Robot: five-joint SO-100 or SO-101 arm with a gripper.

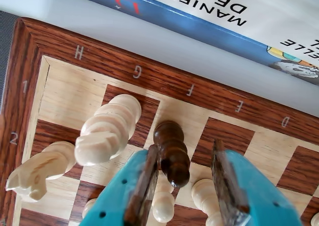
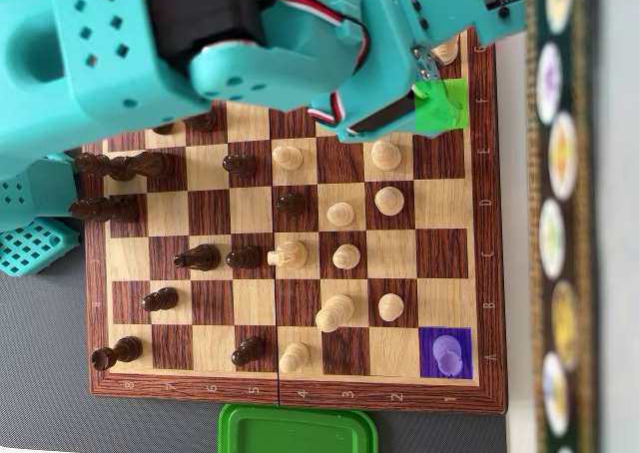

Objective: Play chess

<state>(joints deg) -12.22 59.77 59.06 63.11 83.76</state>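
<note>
Plainly, the hand [image 1: 192, 186] is spread, its two blades astride a dark pawn [image 1: 171, 152] without pinching it: the left blade touches the pawn's side, the right blade stands clear. The pawn stands upright near the F file at the board's [image 1: 30, 61] H-side corner, at about twelve o'clock from the hand in the wrist view. In the overhead view the arm hides that corner; a green-tinted square [image 2: 440, 105] shows at two o'clock, a purple one [image 2: 445, 353] at five o'clock.

Risk, as I judge it: closing off-centre could squirt the pawn sideways, and the blades hang close to the pale pawns [image 1: 204, 196] beneath and the tall pale piece [image 1: 107, 130] at ten o'clock, which could topple.

Readable writing: file letters H, G, F, E, D, ranks 1 and 2, and "MANIFES… DE" upside down on a book [image 1: 239, 9].
</note>
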